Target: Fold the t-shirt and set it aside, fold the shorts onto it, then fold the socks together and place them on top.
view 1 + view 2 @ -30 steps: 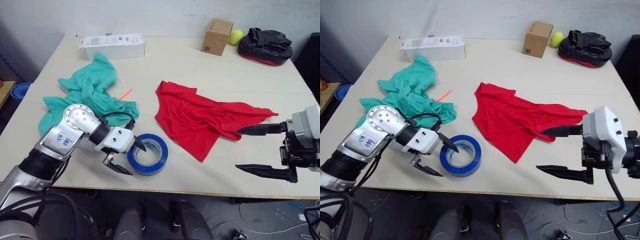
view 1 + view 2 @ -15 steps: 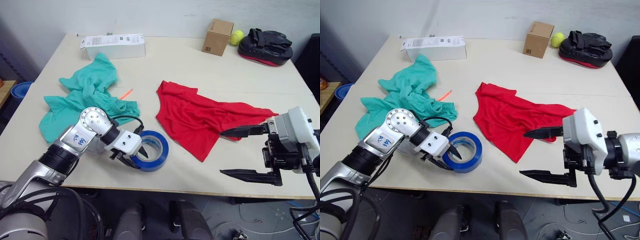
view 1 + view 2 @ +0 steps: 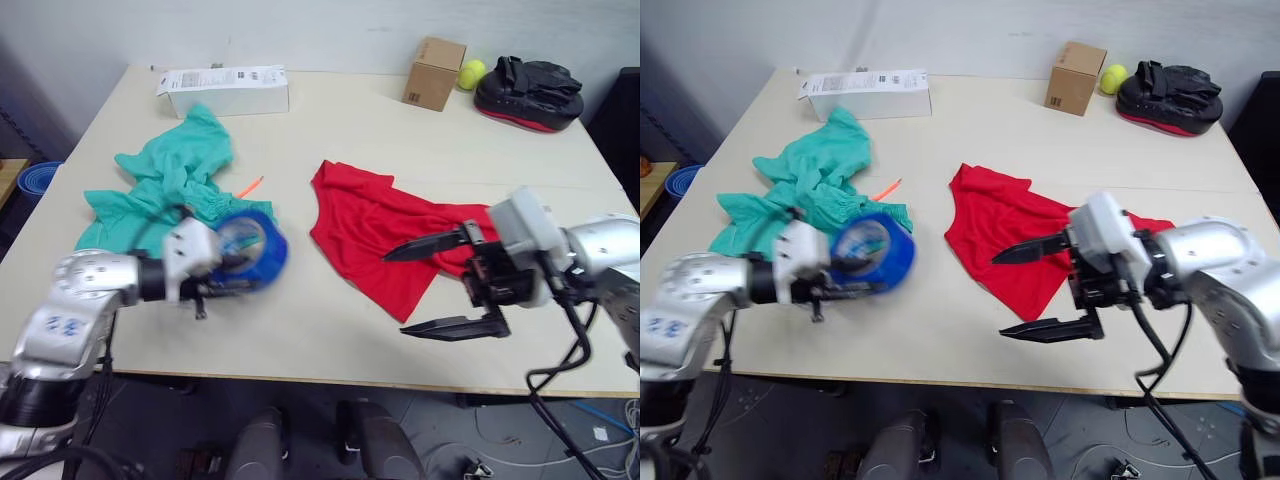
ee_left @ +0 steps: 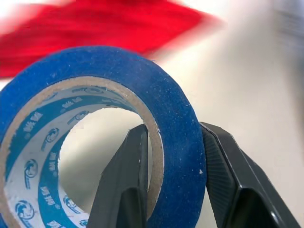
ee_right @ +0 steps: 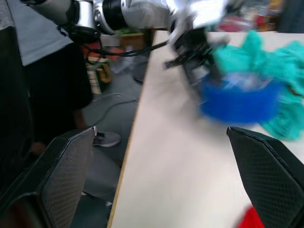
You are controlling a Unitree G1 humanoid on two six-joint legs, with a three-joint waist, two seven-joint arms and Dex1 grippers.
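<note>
Nearest you, at about 8 o'clock on the table (image 3: 330, 340), your left gripper (image 4: 173, 156) is pinching a roll of blue tape (image 3: 250, 245), one finger through its hole and the other on the outer face, with the roll lifted off the surface just in front of the shorts. At about 4 o'clock your right gripper (image 3: 425, 285) hangs with its two fingers spread wide and nothing between them, its upper finger over the near edge of the t-shirt.

The t-shirt (image 3: 385, 235) lies in the middle of the table, crumpled and unfolded, one sleeve trailing toward 3 o'clock. The shorts (image 3: 165, 185) sit in a rumpled heap at about 10 o'clock, also unfolded, with a small orange tag (image 3: 250, 187) beside them. You cannot make out any socks from here.

So, by my reading, none of the folding has begun: the shirt needs flattening, folding and setting aside, then the shorts go on it, then the socks. Clearing the tape looks like a preliminary step.

Farther back, a white box (image 3: 222, 90) lies at 11 o'clock, and a small cardboard box (image 3: 434, 72), a tennis ball (image 3: 472, 72) and a black and red pad (image 3: 528, 90) stand at 1 to 2 o'clock, well apart from the clothes.
</note>
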